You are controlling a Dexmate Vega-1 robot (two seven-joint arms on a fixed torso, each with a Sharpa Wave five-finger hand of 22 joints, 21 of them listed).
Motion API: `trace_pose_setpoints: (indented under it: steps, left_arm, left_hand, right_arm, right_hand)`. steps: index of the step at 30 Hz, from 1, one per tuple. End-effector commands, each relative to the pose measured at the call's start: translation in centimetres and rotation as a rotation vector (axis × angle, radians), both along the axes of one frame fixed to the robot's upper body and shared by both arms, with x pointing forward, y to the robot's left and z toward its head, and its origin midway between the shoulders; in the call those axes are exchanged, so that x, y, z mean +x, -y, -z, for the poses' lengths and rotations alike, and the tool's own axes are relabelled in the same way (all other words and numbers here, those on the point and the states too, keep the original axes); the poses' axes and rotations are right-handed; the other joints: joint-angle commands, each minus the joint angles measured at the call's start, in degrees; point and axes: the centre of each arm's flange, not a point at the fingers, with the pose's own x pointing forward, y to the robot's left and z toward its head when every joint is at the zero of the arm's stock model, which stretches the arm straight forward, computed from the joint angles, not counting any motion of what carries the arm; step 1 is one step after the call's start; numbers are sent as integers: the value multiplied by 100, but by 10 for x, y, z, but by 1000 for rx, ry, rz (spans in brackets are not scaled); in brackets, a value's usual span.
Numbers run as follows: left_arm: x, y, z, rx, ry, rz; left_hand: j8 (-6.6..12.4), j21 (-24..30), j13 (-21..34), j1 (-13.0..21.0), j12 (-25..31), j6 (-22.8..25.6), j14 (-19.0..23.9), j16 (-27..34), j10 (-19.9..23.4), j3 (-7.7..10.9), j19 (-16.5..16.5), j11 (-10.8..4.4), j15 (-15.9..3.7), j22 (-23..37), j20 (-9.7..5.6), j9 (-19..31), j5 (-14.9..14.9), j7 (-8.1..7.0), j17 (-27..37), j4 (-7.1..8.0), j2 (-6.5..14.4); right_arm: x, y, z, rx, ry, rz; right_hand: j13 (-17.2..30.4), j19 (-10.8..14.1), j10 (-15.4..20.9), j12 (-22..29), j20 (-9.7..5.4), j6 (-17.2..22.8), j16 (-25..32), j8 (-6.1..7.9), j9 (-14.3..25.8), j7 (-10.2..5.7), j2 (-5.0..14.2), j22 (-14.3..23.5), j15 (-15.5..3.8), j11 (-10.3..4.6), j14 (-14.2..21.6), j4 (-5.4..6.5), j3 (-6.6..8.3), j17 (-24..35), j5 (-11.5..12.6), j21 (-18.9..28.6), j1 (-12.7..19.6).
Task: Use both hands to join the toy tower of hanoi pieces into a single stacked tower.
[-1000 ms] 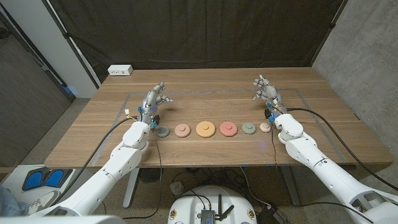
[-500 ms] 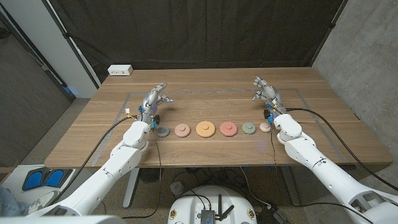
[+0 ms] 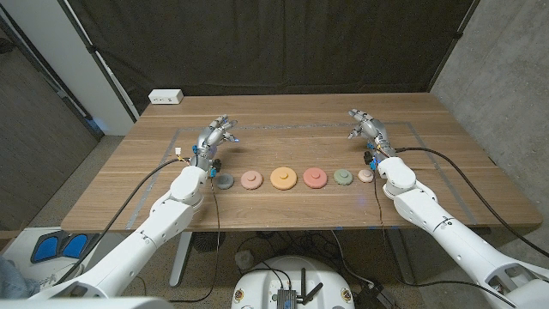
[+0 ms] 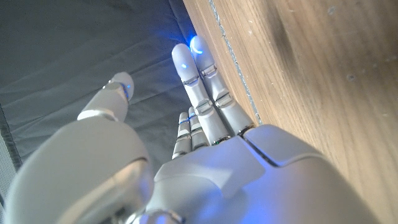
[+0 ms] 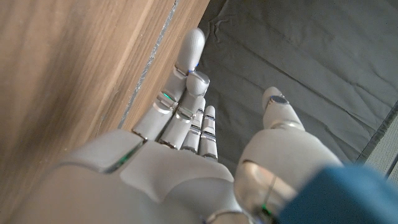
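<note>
Silver-grey, your left hand (image 3: 214, 137) hovers over the wooden table (image 3: 283, 142) with fingers (image 4: 200, 78) apart and nothing held; your right hand (image 3: 367, 127) mirrors it, fingers (image 5: 184, 81) spread and empty. Between and nearer than the two hands, six separate discs lie in a row: grey disc (image 3: 224, 181), pink disc (image 3: 251, 179), orange disc (image 3: 284, 178), red disc (image 3: 315, 178), green disc (image 3: 343, 177), small pale disc (image 3: 366, 175). On the table's far left corner sits a white power strip (image 3: 165, 97).
</note>
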Motion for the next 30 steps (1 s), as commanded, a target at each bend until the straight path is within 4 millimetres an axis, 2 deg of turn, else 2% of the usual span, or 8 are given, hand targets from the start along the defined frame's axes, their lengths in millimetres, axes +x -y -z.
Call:
trace_pose_setpoints:
  steps: [1, 11, 23, 30]
  left_arm:
    - [-2, 3, -4, 48, 14, -70]
    - [-3, 3, -6, 76, 19, -111]
    - [-7, 3, -2, 76, 27, -130]
    - [-15, 10, -2, 78, 40, -129]
  left_hand:
    - [62, 98, 64, 236, 83, 143, 86, 114, 148, -46, 78, -74, -454, 15, -525, 25, 52, -40, 5, 41, -50]
    - [69, 206, 134, 471, 126, 199, 151, 223, 209, -163, 99, -117, -453, 28, -559, 41, 74, -78, -47, 66, -124]
    - [104, 320, 197, 651, 184, 337, 220, 321, 327, -291, 121, -123, -454, 43, -585, 53, 85, -59, -125, 105, -137]
    - [107, 367, 224, 710, 201, 369, 256, 371, 367, -352, 118, -129, -455, 50, -595, 58, 91, -69, -155, 121, -129]
  right_arm:
    - [-6, 1, -2, -47, -6, 76]
    - [-10, -1, -5, -82, 4, 122]
    - [-14, -2, 3, -69, -2, 126]
    - [-24, 1, 2, -102, 17, 139]
  right_hand:
    - [48, -11, 36, 8, -152, -15, 65, 0, 29, -104, -75, 12, -479, -93, 3, -4, 60, 2, 33, 75, 226]
    - [138, -38, 38, 21, -147, -32, 120, 15, 56, -156, -157, -36, -478, -153, 17, 45, 56, -74, 17, 125, 581]
    - [186, -37, 64, 36, -144, -12, 162, 34, 70, -178, -141, -59, -478, -170, 64, 76, 45, -93, 8, 162, 704]
    - [208, -46, 77, 43, -143, 26, 160, 54, 77, -179, -128, -78, -478, -173, 70, 92, 36, -119, 4, 171, 741]
